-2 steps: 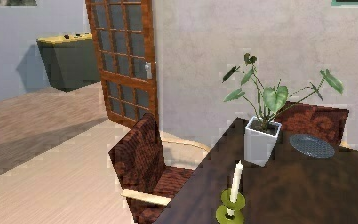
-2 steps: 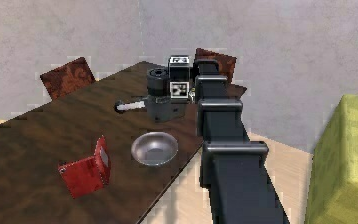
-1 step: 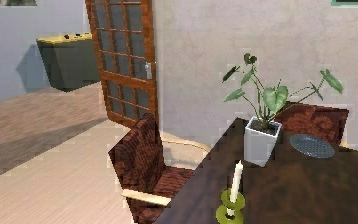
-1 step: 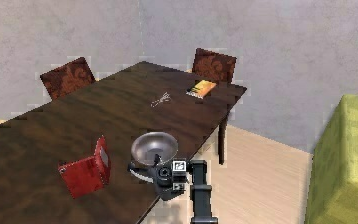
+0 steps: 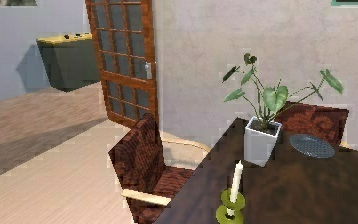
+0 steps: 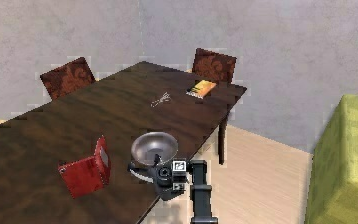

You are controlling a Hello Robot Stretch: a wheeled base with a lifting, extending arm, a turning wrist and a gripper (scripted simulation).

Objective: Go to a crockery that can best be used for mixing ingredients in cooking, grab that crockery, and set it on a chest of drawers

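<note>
A grey metal bowl (image 6: pixel 152 150) stands on the dark wooden table (image 6: pixel 107 125) near its front edge in the arm side view. Just below it is my gripper (image 6: pixel 160 177), at the end of the dark arm (image 6: pixel 201 198) that rises from the bottom edge. The bowl sits on the table right at the gripper's far end, so I cannot tell whether the gripper holds anything.
On the table lie a red half-open case (image 6: pixel 87 170), an orange book (image 6: pixel 200 89) and a small thin object (image 6: pixel 162 98). Ahead are a potted plant (image 5: pixel 262 140), a grey plate (image 5: pixel 312 147) and a candle (image 5: pixel 233 198). Red chairs (image 5: pixel 142 155) surround the table. A green sofa (image 6: pixel 342 160) stands beside open floor (image 6: pixel 267 165).
</note>
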